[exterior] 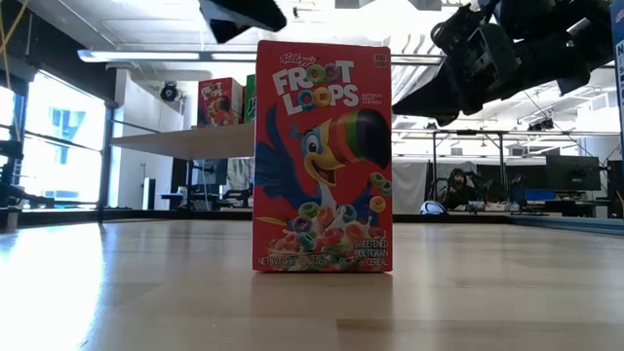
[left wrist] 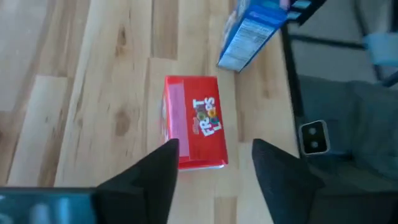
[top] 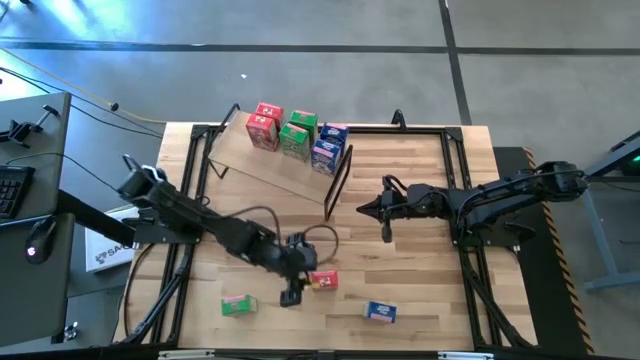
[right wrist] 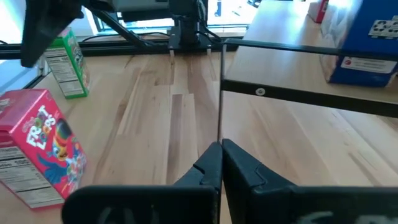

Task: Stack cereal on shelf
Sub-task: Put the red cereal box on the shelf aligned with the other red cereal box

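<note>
The left pincer (top: 292,297) is hovering well above the near middle of the worktop (top: 420,290), its two fingers (left wrist: 155,171) standing apart with nothing between them. The red cereal box (top: 323,281) is standing upright just beside it, to the right and a little farther back; in the left wrist view the box (left wrist: 194,121) is sitting just ahead of the open fingers, its top facing the camera and its long side running along the line of the gap. The fingers are not touching it, as far as the views are showing. This arm is plainly the nearer one to the box.

The right pincer (top: 386,208) is waiting with its fingers pressed together and empty, near the middle of the worktop, just off the black frame end of the shelf (top: 275,165), well back from the red box.

Six boxes are already sitting on the shelf toward the far edge: red (top: 264,125), green (top: 297,134) and blue (top: 329,146), two of each. A green box (top: 238,304) is standing upright near the front left of the worktop and a blue box (top: 380,312) near the front edge, right of centre, both still to be shelved
</note>
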